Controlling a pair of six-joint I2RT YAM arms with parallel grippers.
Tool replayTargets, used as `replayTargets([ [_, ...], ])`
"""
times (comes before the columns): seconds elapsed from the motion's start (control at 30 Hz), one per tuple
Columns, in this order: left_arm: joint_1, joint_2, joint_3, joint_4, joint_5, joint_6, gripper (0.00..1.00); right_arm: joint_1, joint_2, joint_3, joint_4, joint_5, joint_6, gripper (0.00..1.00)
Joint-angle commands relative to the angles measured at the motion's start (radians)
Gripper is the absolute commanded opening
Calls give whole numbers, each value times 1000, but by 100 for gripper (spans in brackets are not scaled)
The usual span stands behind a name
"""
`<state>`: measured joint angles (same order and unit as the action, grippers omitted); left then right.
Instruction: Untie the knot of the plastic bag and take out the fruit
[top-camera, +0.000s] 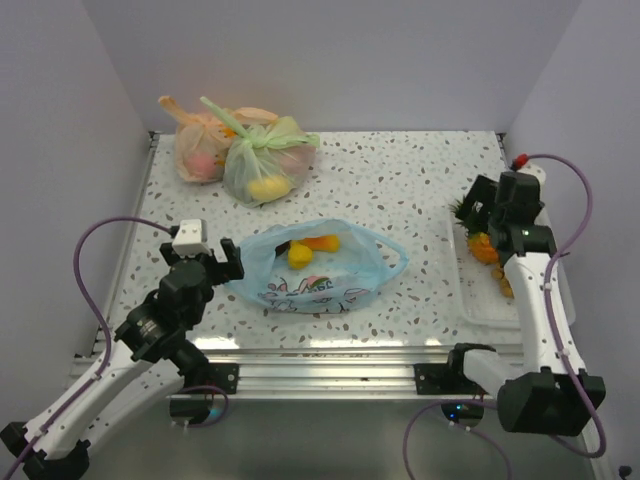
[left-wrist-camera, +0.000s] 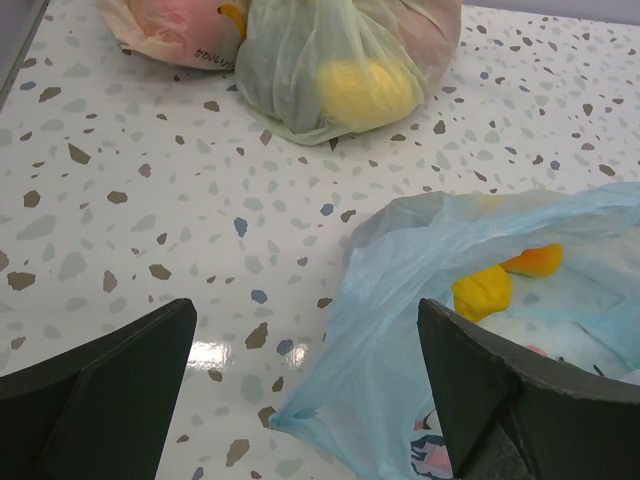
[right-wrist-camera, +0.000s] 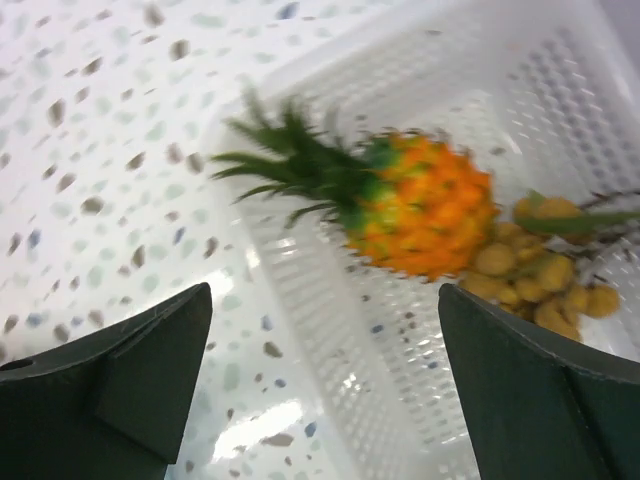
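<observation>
The light blue plastic bag (top-camera: 320, 265) lies open at the table's middle, its cartoon print facing front; no knot shows on it. A yellow fruit (top-camera: 299, 256) and an orange piece (top-camera: 322, 242) lie in its mouth, also seen in the left wrist view (left-wrist-camera: 482, 292). My left gripper (top-camera: 212, 262) is open and empty at the bag's left corner (left-wrist-camera: 290, 418). My right gripper (top-camera: 482, 205) is open and empty above a white tray (right-wrist-camera: 330, 330) holding the pineapple (right-wrist-camera: 420, 205) and tan berries (right-wrist-camera: 545, 270).
An orange bag (top-camera: 200, 148) and a green bag (top-camera: 265, 160), both tied and holding fruit, sit at the back left. The white tray (top-camera: 480, 300) lies along the right edge. Grey walls enclose the speckled table.
</observation>
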<state>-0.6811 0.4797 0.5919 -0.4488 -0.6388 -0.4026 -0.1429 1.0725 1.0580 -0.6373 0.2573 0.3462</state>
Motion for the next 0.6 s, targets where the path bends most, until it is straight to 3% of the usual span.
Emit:
replayTargets([
  [0.0, 3, 11, -1, 56, 2, 16, 98, 181, -26, 82, -16, -59, -85, 98],
  [0.27, 3, 22, -3, 58, -1, 15, 98, 627, 6, 91, 71, -168, -84, 98],
  [0.37, 3, 33, -3, 58, -1, 16, 98, 818, 61, 102, 99, -141, -105, 97],
  [0.57, 3, 40, -4, 61, 4, 16, 98, 1074, 254, 135, 171, -188, -164, 97],
])
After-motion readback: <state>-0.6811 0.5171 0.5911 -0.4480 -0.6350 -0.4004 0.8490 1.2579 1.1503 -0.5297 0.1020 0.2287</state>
